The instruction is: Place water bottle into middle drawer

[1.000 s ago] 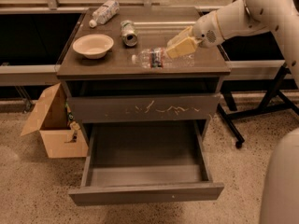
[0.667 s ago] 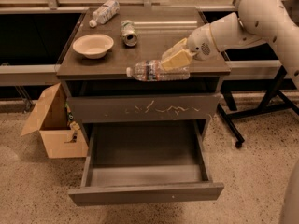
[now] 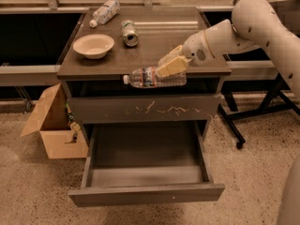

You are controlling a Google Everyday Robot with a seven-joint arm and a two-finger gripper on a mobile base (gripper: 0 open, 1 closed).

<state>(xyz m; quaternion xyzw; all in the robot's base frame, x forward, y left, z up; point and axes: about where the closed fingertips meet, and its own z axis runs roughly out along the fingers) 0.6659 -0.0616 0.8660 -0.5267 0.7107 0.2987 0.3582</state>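
Observation:
The water bottle (image 3: 152, 77) is a slim clear bottle with a white cap and a blue-and-white label band. It lies horizontal in the air, cap to the left, just past the front edge of the cabinet top. My gripper (image 3: 169, 64) is shut on the water bottle, gripping its right half from above. The middle drawer (image 3: 145, 194) stands pulled open below, dark grey with a plain front panel and nothing inside. The bottle hangs above the drawer's back part.
On the cabinet top (image 3: 154, 46) stand a white bowl (image 3: 93, 45), a metal can (image 3: 129, 33) on its side and another bottle (image 3: 104, 12) with a wide whitish label. A shut drawer front (image 3: 145, 109) has white scratches. An open cardboard box (image 3: 52, 124) sits at the left.
My gripper has carried the water bottle forward and down, from over the cabinet top to just past its front edge, above the open drawer.

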